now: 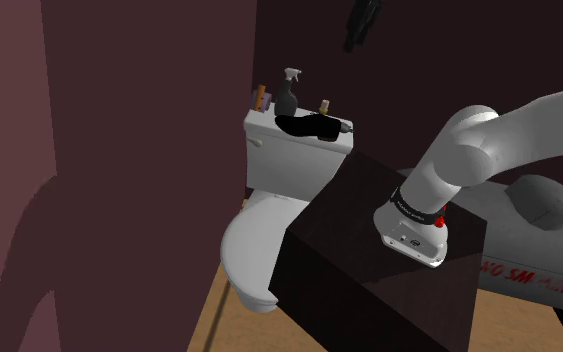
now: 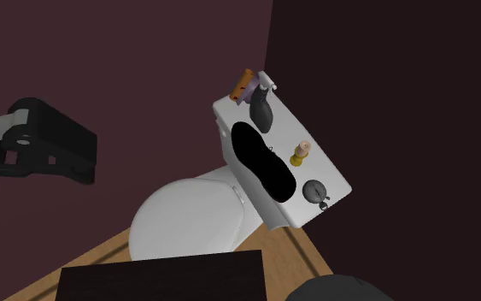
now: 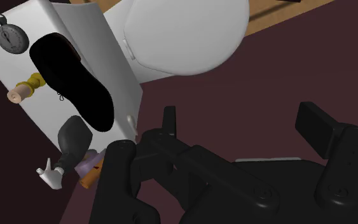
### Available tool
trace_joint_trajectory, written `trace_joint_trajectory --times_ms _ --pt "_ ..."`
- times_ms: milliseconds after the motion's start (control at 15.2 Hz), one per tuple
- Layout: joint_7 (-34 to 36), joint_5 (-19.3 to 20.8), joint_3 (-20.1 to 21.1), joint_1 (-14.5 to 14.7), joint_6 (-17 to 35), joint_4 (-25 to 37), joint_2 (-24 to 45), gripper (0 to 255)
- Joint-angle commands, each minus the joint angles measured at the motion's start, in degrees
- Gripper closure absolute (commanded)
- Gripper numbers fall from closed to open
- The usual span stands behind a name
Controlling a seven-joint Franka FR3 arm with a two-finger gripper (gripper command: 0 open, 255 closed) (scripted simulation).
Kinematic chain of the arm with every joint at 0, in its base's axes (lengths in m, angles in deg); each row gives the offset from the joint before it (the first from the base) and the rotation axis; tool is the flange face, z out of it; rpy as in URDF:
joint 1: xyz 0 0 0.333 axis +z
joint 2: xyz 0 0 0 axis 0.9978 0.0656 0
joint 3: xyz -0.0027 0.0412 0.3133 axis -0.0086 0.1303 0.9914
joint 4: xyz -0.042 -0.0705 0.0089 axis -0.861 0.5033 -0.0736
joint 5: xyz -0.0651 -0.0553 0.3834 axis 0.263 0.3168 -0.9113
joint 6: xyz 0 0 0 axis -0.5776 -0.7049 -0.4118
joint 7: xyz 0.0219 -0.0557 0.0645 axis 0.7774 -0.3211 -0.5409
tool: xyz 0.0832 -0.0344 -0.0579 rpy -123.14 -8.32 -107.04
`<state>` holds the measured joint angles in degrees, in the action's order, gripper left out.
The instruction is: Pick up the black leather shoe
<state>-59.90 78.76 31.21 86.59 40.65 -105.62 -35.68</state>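
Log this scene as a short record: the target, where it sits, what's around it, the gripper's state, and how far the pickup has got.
target: black shoe
place: lying flat on the toilet tank
neighbours: spray bottle, spool, round dial, all on the tank top
toilet lid: down
gripper: open, empty, apart from the shoe
progress: shoe not yet grasped
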Motion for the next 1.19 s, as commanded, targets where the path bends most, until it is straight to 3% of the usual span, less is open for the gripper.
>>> trace_joint_trajectory --times_ms 0,528,1122 --pt "0.00 0.00 0.00 0.00 0.00 0.00 0.00 0" --pt "-11.74 4.03 -8.29 -1.26 11.30 -6.70 6.14 0" --pt "-25.77 5.51 -17.80 -1.56 25.00 -7.89 20.48 0"
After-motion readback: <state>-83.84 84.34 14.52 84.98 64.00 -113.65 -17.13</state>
